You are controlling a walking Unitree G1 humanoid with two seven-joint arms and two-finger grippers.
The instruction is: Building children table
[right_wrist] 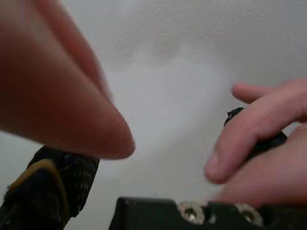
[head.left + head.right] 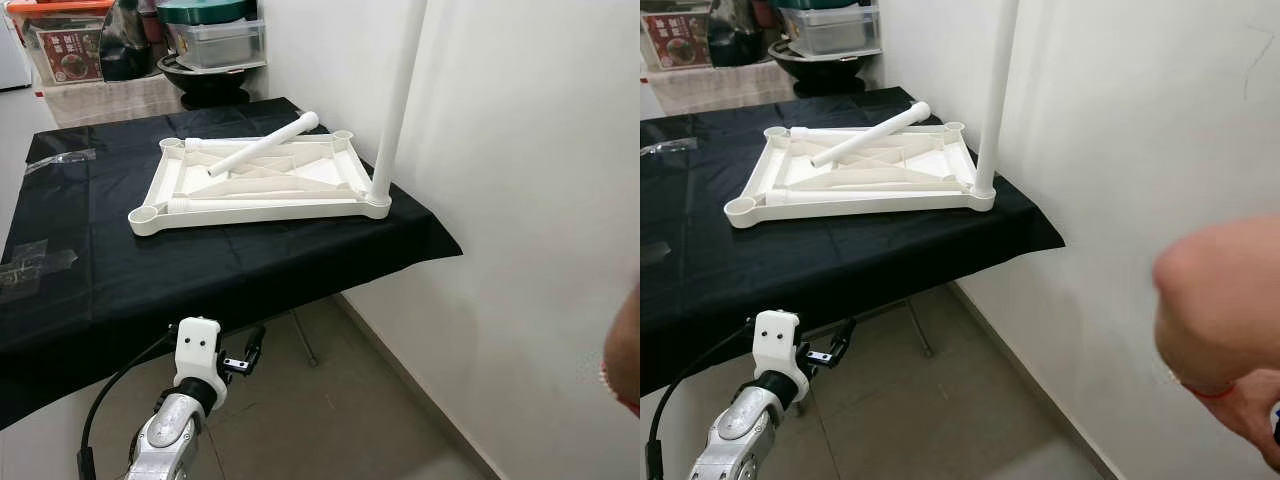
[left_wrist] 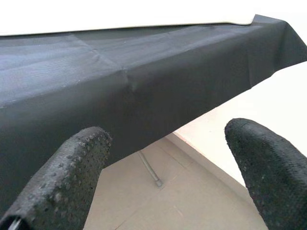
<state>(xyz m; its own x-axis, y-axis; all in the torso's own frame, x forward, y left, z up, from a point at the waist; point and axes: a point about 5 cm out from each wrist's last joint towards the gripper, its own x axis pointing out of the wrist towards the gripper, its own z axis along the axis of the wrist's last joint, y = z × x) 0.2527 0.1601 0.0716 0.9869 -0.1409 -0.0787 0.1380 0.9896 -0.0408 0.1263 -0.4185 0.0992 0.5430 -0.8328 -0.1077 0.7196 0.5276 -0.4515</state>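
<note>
**Upturned tabletop, one leg in, rest waiting**

The white plastic tabletop [image 2: 258, 185] lies upside down on the black-draped bench [image 2: 200, 270]. One leg [image 2: 398, 100] stands upright in its corner socket at 3 o'clock; a loose leg [image 2: 262, 145] lies slanted across the ribs. I judge the legs light, stiff and slick, best gripped mid-shaft. My left end effector [image 2: 250, 352] is held level in front of the bench edge, fingers spread, holding nothing. A person's hand [image 1: 259, 143] wraps the right end effector [image 1: 158, 158], whose fingers look apart.
</note>
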